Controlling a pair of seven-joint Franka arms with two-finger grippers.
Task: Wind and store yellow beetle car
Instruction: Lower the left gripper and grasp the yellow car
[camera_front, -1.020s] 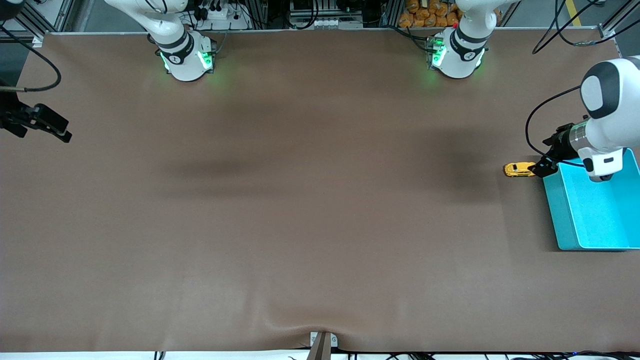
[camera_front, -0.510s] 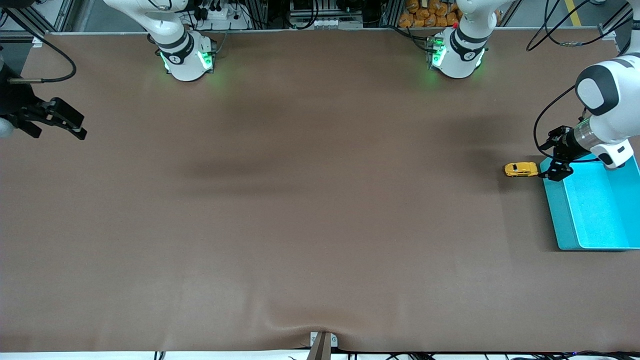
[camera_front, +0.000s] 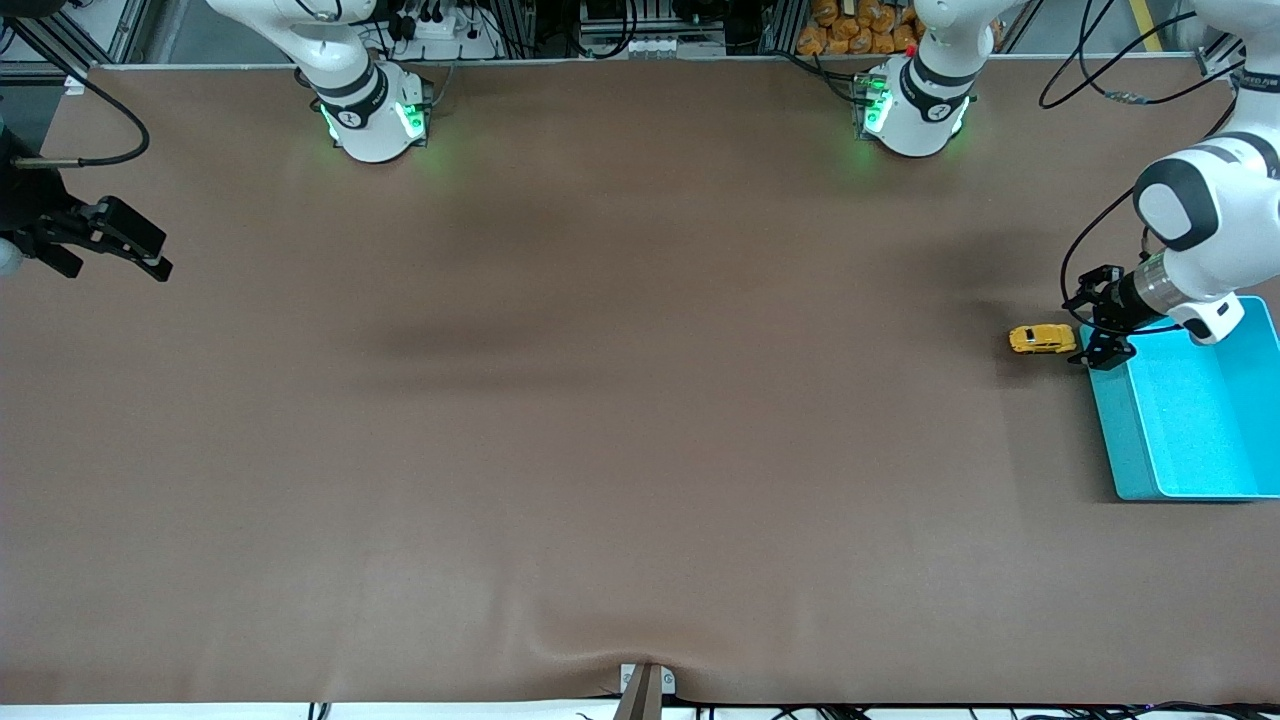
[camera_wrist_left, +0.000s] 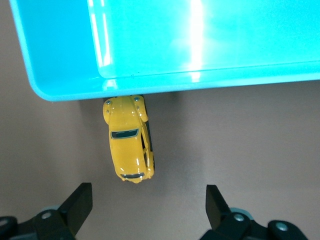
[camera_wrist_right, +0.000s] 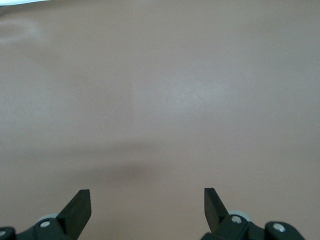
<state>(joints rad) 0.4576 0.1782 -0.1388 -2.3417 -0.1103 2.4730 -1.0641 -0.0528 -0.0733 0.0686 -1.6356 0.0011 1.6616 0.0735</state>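
The left gripper (camera_front: 1090, 335) is seen with its fingers spread wide and nothing between them, over the table by the bin's corner, just beside the car (camera_front: 1042, 339). In the left wrist view the two fingertips (camera_wrist_left: 75, 207) frame bare table, and the car (camera_wrist_left: 129, 145) lies a little ahead of them, closer to one finger than the other, not yet between them.

The car stands on its wheels on the brown table (camera_front: 600, 400), at the left arm's end. One end of it is tucked against, or just under, the rim of the teal bin (camera_front: 1120, 440) (contact cannot be settled from these views). The bin itself is seen to hold nothing.

The right gripper (camera_front: 110, 240) is held with its fingers likewise spread and empty, over the table's edge at the right arm's end, well apart from the car; that arm is judged to be waiting.

The step in hand is judged to be the approach for the first grasp: neither winding nor storing has been done. For the next move, the left gripper would need to be brought forward and centred so that the body is straddled across its narrow sides, then lowered and closed. Care is called for near the bin rim, since a finger could be caught on it or the car nudged under it.
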